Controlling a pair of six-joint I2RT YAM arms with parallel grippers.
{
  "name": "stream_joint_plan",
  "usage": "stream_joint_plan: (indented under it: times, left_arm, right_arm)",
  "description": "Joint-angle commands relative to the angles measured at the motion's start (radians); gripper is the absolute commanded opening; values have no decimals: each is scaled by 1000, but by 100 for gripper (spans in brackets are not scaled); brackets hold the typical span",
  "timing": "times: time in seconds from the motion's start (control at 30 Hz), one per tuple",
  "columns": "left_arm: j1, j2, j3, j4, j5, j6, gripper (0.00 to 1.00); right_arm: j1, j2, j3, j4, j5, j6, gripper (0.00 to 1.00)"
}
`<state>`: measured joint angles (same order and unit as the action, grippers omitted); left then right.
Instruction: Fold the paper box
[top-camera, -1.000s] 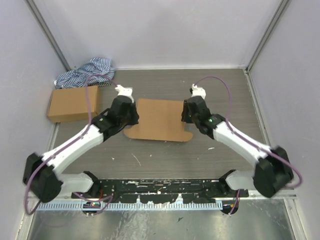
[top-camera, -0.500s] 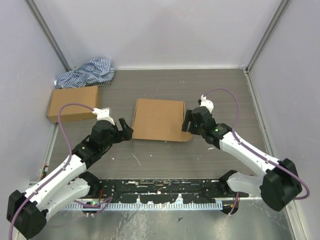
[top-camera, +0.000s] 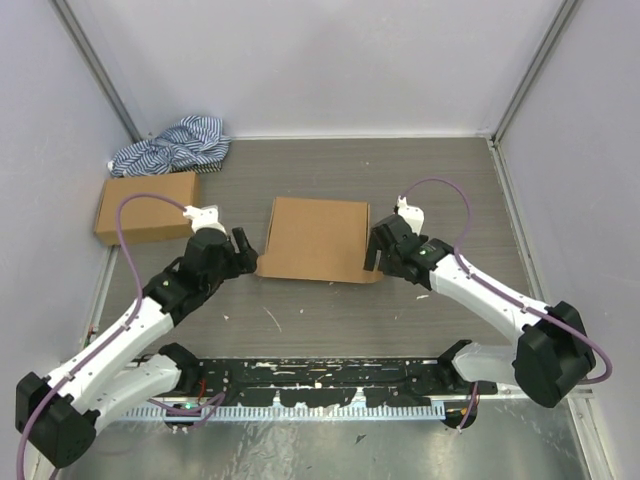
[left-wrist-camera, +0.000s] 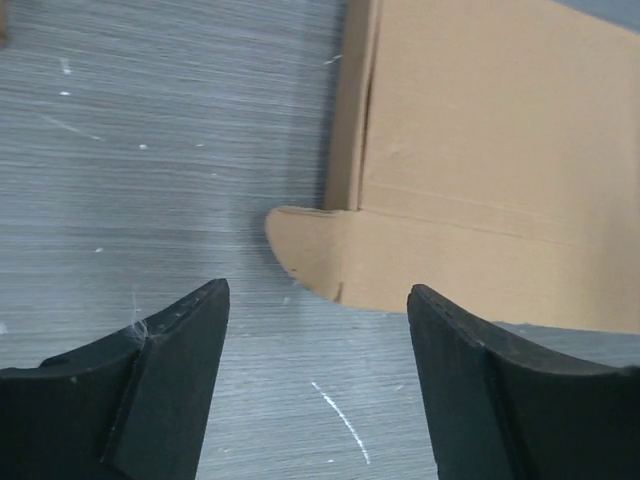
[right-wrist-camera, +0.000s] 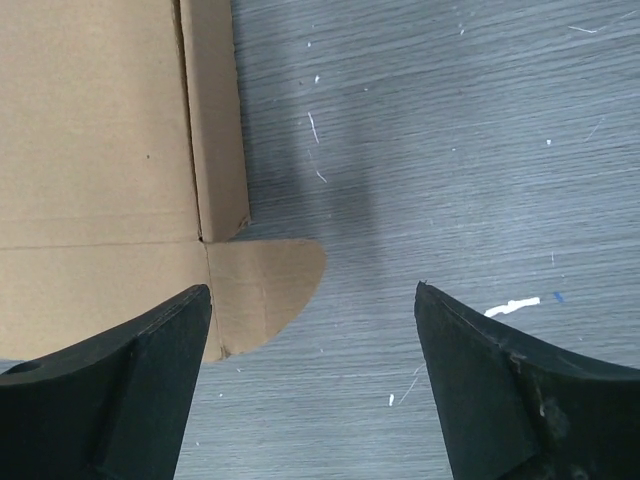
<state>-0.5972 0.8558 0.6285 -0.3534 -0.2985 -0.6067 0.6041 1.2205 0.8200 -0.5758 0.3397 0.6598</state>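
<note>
The paper box (top-camera: 315, 238) lies flat on the table's middle, a brown cardboard rectangle with a rounded tab sticking out at each near corner. My left gripper (top-camera: 244, 248) hovers just off its near left corner, open, with nothing between the fingers. In the left wrist view the gripper (left-wrist-camera: 315, 295) faces the left rounded tab (left-wrist-camera: 310, 255) of the box (left-wrist-camera: 480, 170). My right gripper (top-camera: 376, 250) stands open at the near right corner. The right wrist view shows that gripper (right-wrist-camera: 312, 290) empty, with the right tab (right-wrist-camera: 270, 280) of the box (right-wrist-camera: 90, 150) just ahead of its left finger.
A smaller closed cardboard box (top-camera: 146, 206) sits at the left by the wall. A blue and white striped cloth (top-camera: 175, 145) lies bunched in the far left corner. Grey walls close in both sides and the back.
Both grippers have let go of the box's side edges, opened and drawn back toward the near corners. The box now lies flat by itself.
</note>
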Motion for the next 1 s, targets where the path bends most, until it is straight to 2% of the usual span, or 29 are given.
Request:
stream_joint_plan:
  times: [0.0,0.1,0.17,0.6,0.97]
  left_arm:
    - [4,85,123,-165,-117,24,83]
    - [4,160,155,-167,-73,80,94]
    - [4,200,165,-171,-71,91,96]
    - [4,322,127,-27,29,150,96]
    - [2,501,162,34,54,182,96]
  right_arm:
    - [57,-14,38,-14,95,-1,87]
    - [74,-30,33,63,-7,-34,87]
    - [83,-20,44,81,-29,-43,87]
    - [117,85,65,144,-85,-89,97]
    - [117,164,99,168,-68,-106,97]
